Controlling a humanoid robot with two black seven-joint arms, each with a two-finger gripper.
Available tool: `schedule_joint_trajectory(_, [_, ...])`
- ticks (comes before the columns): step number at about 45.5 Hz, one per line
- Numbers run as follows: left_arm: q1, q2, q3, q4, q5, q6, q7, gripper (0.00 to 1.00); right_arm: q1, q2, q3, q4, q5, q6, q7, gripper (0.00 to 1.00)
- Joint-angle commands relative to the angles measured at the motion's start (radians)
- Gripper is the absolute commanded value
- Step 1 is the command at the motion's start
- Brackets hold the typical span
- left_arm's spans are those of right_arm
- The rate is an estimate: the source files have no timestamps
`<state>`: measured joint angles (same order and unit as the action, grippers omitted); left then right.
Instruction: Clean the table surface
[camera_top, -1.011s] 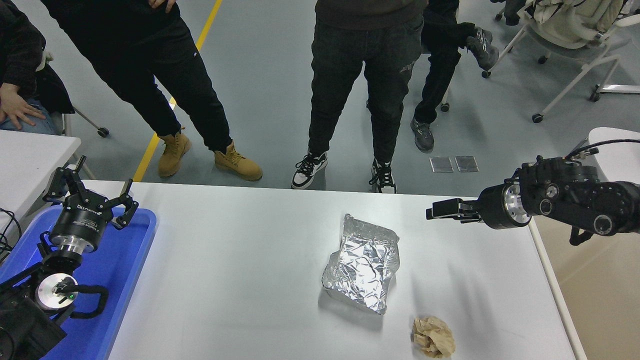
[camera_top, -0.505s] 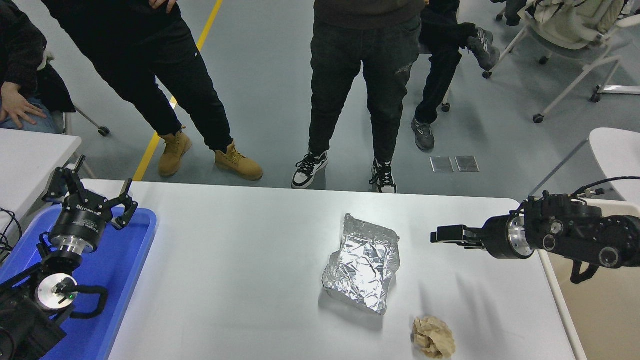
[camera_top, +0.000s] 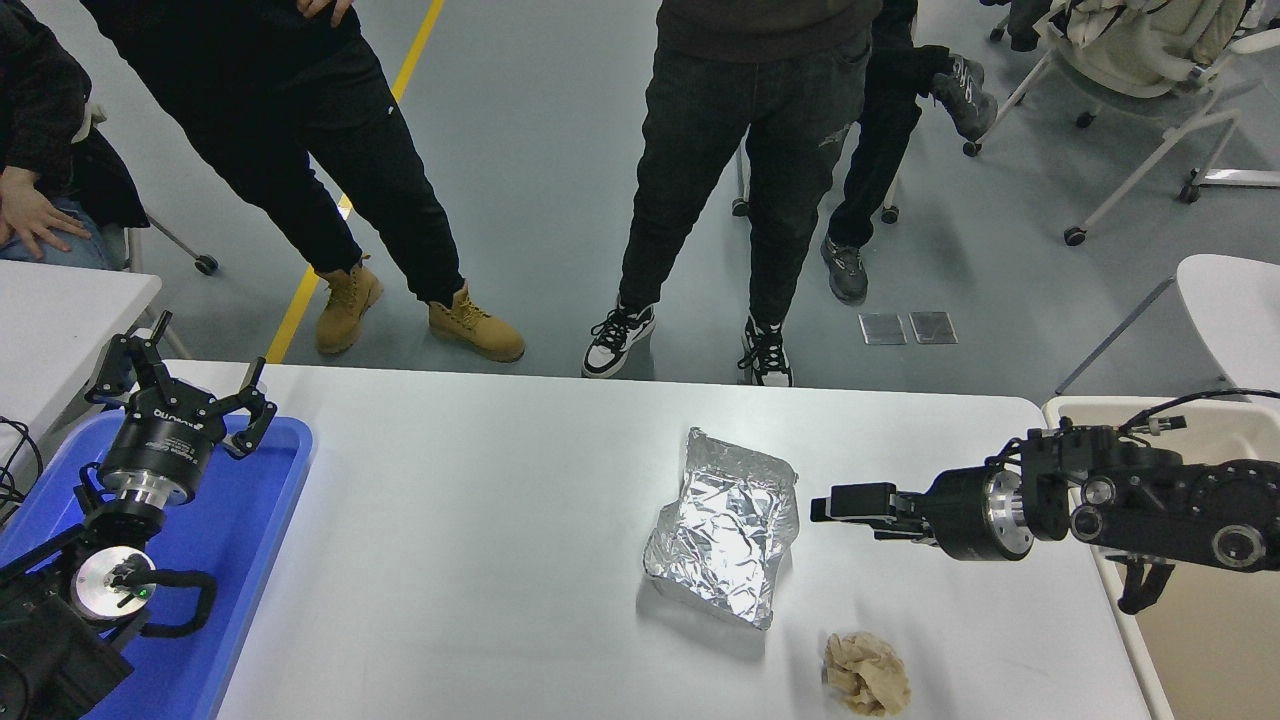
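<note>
The white table surface (camera_top: 480, 520) carries a crumpled silver foil bag (camera_top: 725, 525) right of centre and a brown crumpled paper ball (camera_top: 867, 673) near the front edge. My right gripper (camera_top: 838, 503) reaches in from the right and hovers just right of the foil bag, a little apart from it, seen side-on. My left gripper (camera_top: 183, 378) is parked at the lower left over the blue tray (camera_top: 250, 520), open and holding nothing.
A beige bin (camera_top: 1200, 650) stands off the table's right edge under my right arm. A smaller white table (camera_top: 60, 320) is at the left. Several people stand at the far side, legs close to the table's far edge (camera_top: 640, 378).
My right arm has swung down and leftward, bringing its gripper from near the far right edge to just beside the foil bag. The left arm, the foil and the paper ball have not moved.
</note>
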<state>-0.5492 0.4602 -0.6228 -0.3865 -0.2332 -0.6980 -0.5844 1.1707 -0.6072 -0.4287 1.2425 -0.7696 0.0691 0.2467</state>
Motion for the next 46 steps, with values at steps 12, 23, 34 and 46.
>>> schedule_joint_trajectory(12, [0.0,0.0,0.0,0.0,0.0,0.0,0.0,1.0,-0.075,0.141,-0.027,-0.13,0.009,-0.081,-0.001,0.97])
schedule_joint_trajectory(23, [0.0,0.0,0.0,0.0,0.0,0.0,0.0,1.0,-0.105,0.224,-0.031,-0.231,0.012,-0.092,-0.001,0.95])
schedule_joint_trajectory(34, [0.0,0.0,0.0,0.0,0.0,0.0,0.0,1.0,-0.12,0.271,-0.064,-0.297,0.016,-0.103,-0.001,0.95])
schedule_joint_trajectory(46, [0.0,0.0,0.0,0.0,0.0,0.0,0.0,1.0,-0.143,0.29,-0.067,-0.334,0.015,-0.104,-0.001,0.94])
